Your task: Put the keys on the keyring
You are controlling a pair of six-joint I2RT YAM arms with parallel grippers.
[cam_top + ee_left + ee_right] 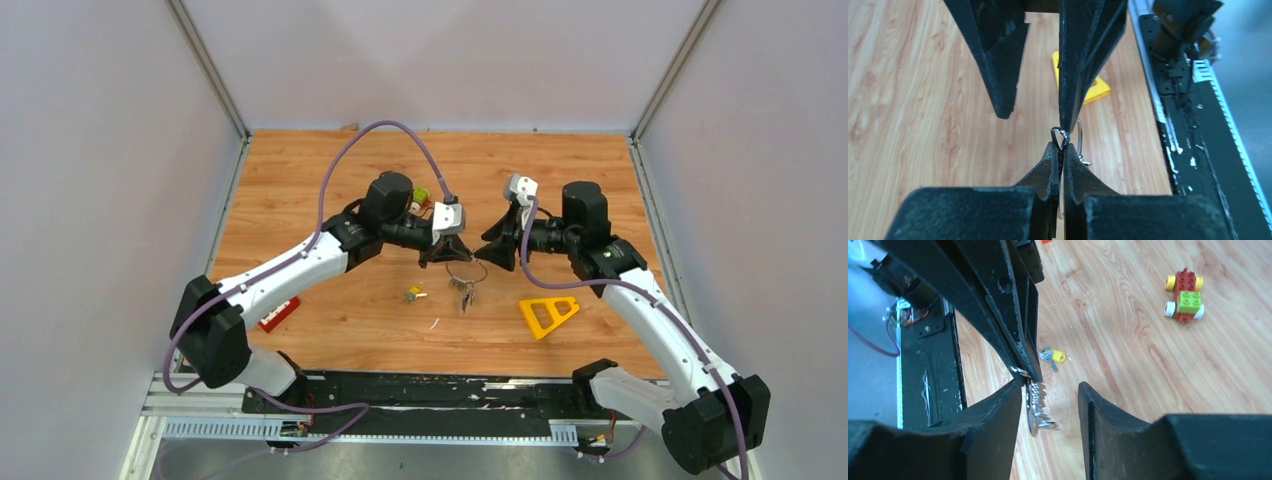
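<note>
The keyring (pixel 468 270), a thin silver wire ring, hangs above the table between my two grippers, with several silver keys (pixel 466 293) dangling under it. My left gripper (pixel 1062 146) is shut on the keyring (pixel 1060 135), whose wire loop pokes out past the fingertips. My right gripper (pixel 1052 385) is open, and the hanging keys (pixel 1038 407) sit below its fingers, close to the left one. One key with a yellow tag (pixel 1052 356) lies loose on the wood (pixel 413 294). The two grippers meet tip to tip (pixel 470 252).
A yellow plastic triangle (pixel 548 313) lies near the front right of the table. A red, green and yellow toy car (pixel 1184 295) stands behind the left arm. A red block (pixel 278 313) lies under the left arm. A black rail (pixel 450 390) runs along the near edge.
</note>
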